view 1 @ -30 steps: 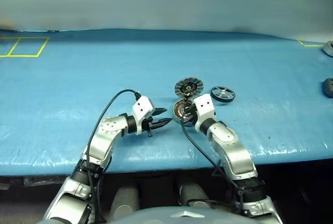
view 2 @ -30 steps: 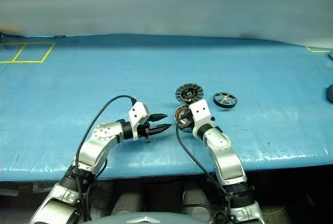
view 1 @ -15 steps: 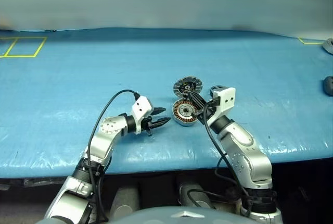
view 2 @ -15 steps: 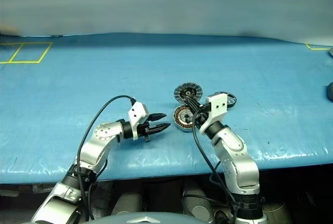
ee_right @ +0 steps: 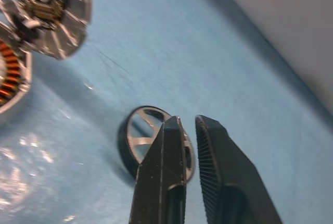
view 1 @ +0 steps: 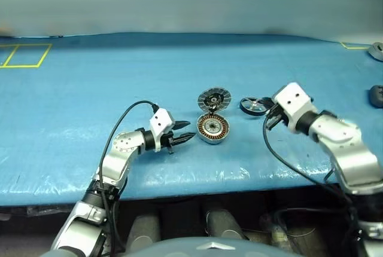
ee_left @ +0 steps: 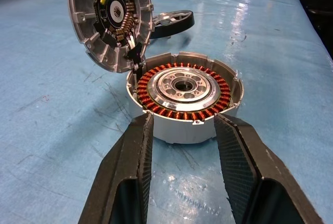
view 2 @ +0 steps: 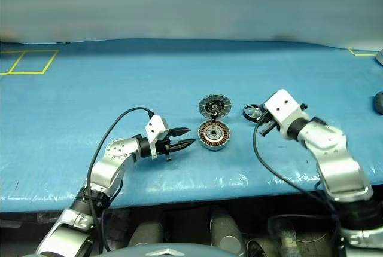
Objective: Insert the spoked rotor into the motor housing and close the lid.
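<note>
Now the right gripper [view 2: 265,124] has swung away from the housing [view 1: 213,129], where it was working a second ago, out to the right and over toward the rotor [view 1: 254,105]. Its fingers, pressed together then, have begun to part; the right wrist view shows a narrow gap between them, with nothing held, and the rotor lying just beyond their tips.

With that arm out of the way, the housing sits in plain sight on the blue table [view 1: 72,107], copper windings up and the core bare. The lid [view 1: 214,98] stands open, tipped up at the housing's far edge and seemingly joined to it there, its dark inner face toward the robot.

The left gripper [view 1: 187,138] has kept its place just left of the housing, fingers apart, holding nothing. In its wrist view the fingers [ee_left: 130,166] frame the housing without touching it.

So the housing looks ready to receive, and the rotor, flat on the table just right of the lid, is not yet picked up. Judging from this, the right arm is lining up to grasp it; insertion and closing are both still ahead.
</note>
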